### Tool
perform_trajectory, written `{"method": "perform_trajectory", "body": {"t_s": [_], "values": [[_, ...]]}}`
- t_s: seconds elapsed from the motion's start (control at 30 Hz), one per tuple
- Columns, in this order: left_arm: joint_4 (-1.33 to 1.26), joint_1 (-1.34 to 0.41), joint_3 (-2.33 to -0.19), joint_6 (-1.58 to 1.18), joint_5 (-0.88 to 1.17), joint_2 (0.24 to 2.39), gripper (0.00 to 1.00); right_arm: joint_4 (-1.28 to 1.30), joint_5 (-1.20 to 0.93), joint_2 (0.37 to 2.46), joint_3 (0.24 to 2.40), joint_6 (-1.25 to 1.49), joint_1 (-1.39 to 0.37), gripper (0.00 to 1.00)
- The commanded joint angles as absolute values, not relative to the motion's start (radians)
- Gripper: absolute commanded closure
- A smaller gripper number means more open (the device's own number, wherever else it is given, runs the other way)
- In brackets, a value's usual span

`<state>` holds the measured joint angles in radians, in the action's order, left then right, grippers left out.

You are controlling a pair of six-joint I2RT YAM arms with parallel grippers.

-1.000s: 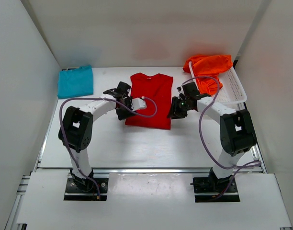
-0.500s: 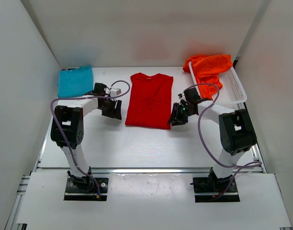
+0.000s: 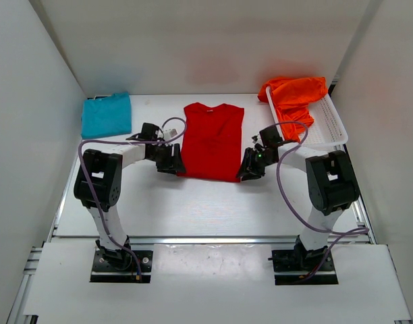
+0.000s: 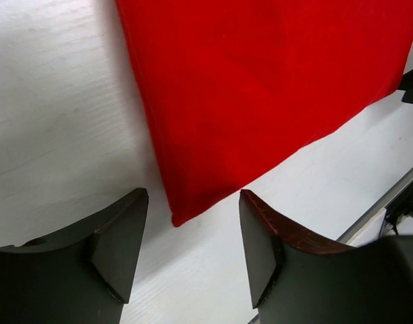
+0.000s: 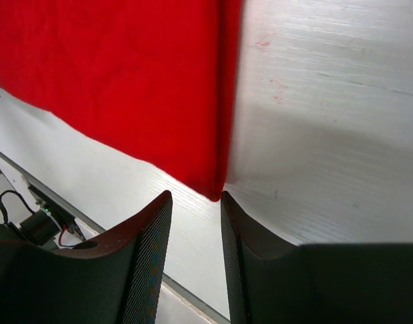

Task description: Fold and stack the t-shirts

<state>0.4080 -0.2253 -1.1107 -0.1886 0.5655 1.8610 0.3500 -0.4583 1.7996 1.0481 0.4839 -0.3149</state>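
The red t-shirt point(image 3: 212, 142) lies flat mid-table as a long rectangle, collar at the far end. My left gripper point(image 3: 174, 163) is low at its near left corner, open; in the left wrist view that corner point(image 4: 177, 217) points into the gap between the fingers point(image 4: 119, 250), unclamped. My right gripper point(image 3: 249, 166) stands open, narrower, at the near right corner; the shirt's corner point(image 5: 213, 192) sits just ahead of its fingertips point(image 5: 152, 229). The teal-blue t-shirt point(image 3: 106, 115) lies folded at the back left. The orange t-shirt point(image 3: 294, 94) is bunched in the basket.
A white mesh basket point(image 3: 331, 125) stands at the back right, close to the right arm. White walls enclose the table on the left, back and right. The arm bases sit at the near edge.
My left gripper swung left off the red t-shirt, then came back to its near left corner. My right gripper slid a little nearer along the right edge to the near right corner.
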Motion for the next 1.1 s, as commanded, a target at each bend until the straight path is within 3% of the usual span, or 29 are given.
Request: {"method": "perform_trajectory", "body": {"t_s": [0.0, 0.13, 0.23, 0.37, 0.47, 0.53, 0.67, 0.83, 1.07], "values": [[0.408, -0.262, -1.111, -0.229, 0.542, 1.876, 0.34, 0.374, -0.454, 1.816, 1.051, 0.505, -0.304, 0.6], [0.41, -0.264, -1.124, -0.233, 0.535, 1.891, 0.47, 0.368, -0.466, 1.819, 1.025, 0.52, -0.287, 0.57], [0.41, -0.265, -1.134, -0.222, 0.534, 1.905, 0.71, 0.371, -0.492, 1.857, 1.049, 0.515, -0.284, 0.55], [0.409, -0.27, -1.135, -0.238, 0.537, 1.898, 0.81, 0.383, -0.543, 1.901, 1.069, 0.497, -0.29, 0.56], [0.4, -0.275, -1.121, -0.247, 0.543, 1.898, 0.88, 0.382, -0.572, 1.919, 1.094, 0.486, -0.296, 0.67], [0.402, -0.27, -1.112, -0.249, 0.535, 1.893, 0.95, 0.365, -0.594, 1.93, 1.091, 0.5, -0.293, 0.85], [0.411, -0.273, -1.089, -0.256, 0.523, 1.867, 1.0, 0.347, -0.624, 1.928, 1.075, 0.52, -0.293, 1.0], [0.483, -0.297, -1.052, -0.204, 0.496, 1.795, 1.0, 0.296, -0.669, 1.842, 0.999, 0.577, -0.294, 0.99], [0.743, -0.348, -1.017, -0.014, 0.479, 1.712, 1.0, 0.425, -0.663, 1.692, 0.937, 0.515, -0.385, 1.0]]}}
